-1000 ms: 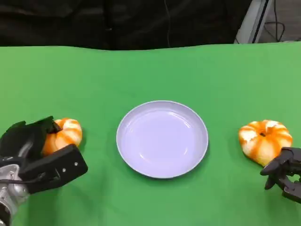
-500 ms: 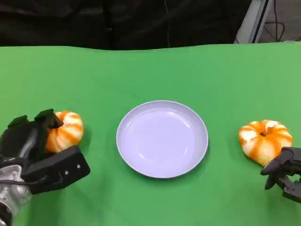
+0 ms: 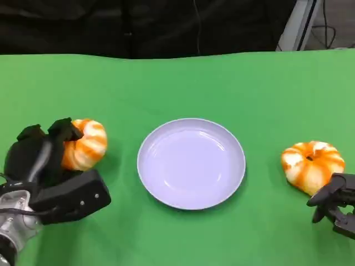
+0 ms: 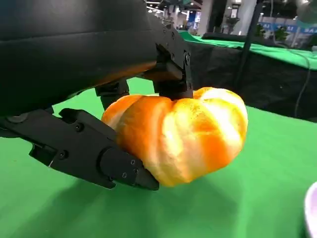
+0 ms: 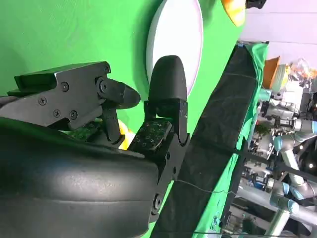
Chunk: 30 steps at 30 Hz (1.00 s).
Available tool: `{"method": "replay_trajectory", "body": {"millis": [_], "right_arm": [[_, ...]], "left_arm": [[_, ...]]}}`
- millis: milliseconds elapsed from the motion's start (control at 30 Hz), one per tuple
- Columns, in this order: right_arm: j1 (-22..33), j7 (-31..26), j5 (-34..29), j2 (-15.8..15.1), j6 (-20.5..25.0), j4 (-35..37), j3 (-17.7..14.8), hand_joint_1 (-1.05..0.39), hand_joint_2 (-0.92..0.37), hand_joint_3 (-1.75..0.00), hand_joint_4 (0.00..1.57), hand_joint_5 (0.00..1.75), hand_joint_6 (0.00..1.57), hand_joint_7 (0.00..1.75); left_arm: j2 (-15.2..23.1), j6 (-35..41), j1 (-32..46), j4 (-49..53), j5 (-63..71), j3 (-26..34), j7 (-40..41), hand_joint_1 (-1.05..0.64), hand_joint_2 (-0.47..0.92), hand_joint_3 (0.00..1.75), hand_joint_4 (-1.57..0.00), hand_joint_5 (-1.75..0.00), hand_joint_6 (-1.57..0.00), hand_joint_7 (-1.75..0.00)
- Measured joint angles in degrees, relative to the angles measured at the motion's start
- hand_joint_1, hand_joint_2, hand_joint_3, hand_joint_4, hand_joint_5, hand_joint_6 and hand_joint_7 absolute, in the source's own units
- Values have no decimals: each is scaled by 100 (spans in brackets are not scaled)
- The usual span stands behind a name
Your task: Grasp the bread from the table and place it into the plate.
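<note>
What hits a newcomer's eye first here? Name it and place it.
The bright green table first, with a pale plate at its middle. Next, two orange-and-white breads: the left bread is gripped by the left hand left of the plate, and in the left wrist view looks raised off the cloth; the right bread lies on the cloth to the plate's right, just beyond the right hand, which holds nothing.

1. A green cloth (image 3: pixel 177 83) covers the whole tabletop up to its far edge.
2. Behind the far edge hangs a dark curtain (image 3: pixel 138 25).
3. A thin cable (image 3: pixel 197 27) hangs in front of this curtain.
</note>
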Motion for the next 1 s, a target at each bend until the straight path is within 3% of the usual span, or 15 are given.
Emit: {"method": "replay_trajectory", "body": {"millis": [1000], "right_arm": [[2,-13,-8,13,-5,25,16,9,-84,-61,89,138,95,94]], "left_arm": [[-106,-79,210,-1350,92,-85,-59,-10,92,34,-46,-166,-62,-119]]}}
